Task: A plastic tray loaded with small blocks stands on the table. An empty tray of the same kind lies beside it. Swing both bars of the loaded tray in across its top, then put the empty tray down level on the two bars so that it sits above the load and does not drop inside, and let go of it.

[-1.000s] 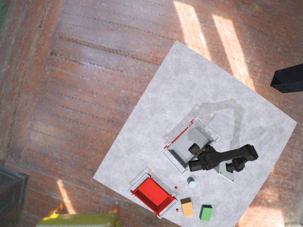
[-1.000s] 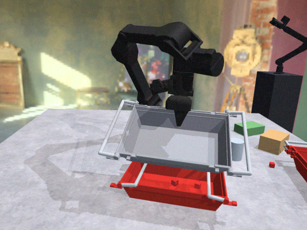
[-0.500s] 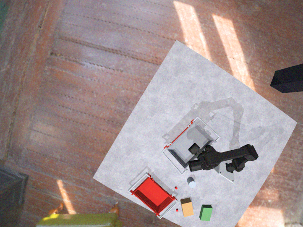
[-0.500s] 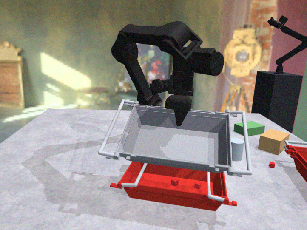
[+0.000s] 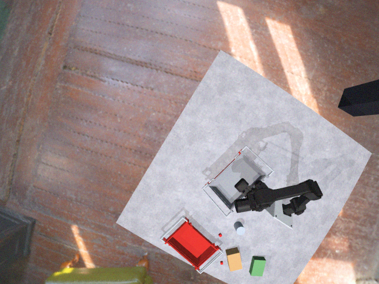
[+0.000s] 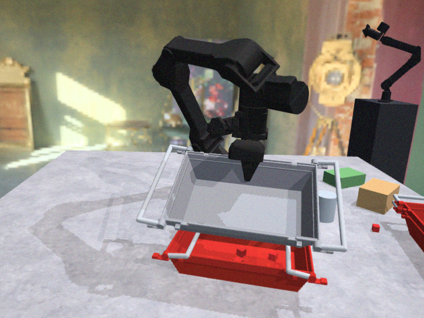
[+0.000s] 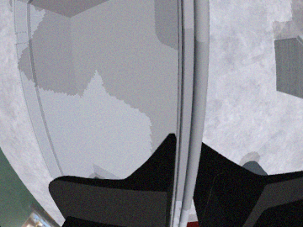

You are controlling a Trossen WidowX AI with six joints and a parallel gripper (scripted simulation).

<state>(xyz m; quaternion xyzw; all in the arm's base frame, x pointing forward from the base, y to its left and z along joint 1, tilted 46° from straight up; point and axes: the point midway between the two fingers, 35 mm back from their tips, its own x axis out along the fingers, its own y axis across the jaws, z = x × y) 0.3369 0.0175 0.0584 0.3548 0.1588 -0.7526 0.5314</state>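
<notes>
Empty gray tray (image 5: 228, 177) (image 6: 261, 211) (image 7: 105, 69), suspended above the loaded red tray (image 5: 224, 172) (image 6: 240, 275) (image 7: 192, 224), which serves as landmark; the order is left to right in the exterior view. Furthest left, the gray tray's left end bar (image 5: 259, 159) (image 6: 155, 187) projects outward, above the landmark's left end. Beneath it, the landmark's left support bar (image 6: 192, 244) is swung inward across the top. Small red blocks (image 6: 241, 251) lie inside the landmark. Above and behind them, the gripper (image 5: 249, 191) (image 6: 246, 178) (image 7: 178, 139) points downward, its fingers closed on the gray tray's far long rim. The landmark's right support bar (image 6: 288, 261) is also swung inward; whether either bar touches the gray tray cannot be told. A pale blue cylinder (image 5: 239, 229) (image 6: 327, 206) (image 7: 254, 168) stands right of and behind the landmark; the gray tray's right end bar (image 5: 213, 202) (image 6: 339, 204) passes in front of it. Farther right of the landmark are a green block (image 5: 257, 266) (image 6: 343, 177), a red cube (image 5: 220, 234) (image 6: 375, 227), an orange block (image 5: 234, 260) (image 6: 378, 195) and, at the frame's edge, a second red tray (image 5: 196, 243) (image 6: 411, 215).
</notes>
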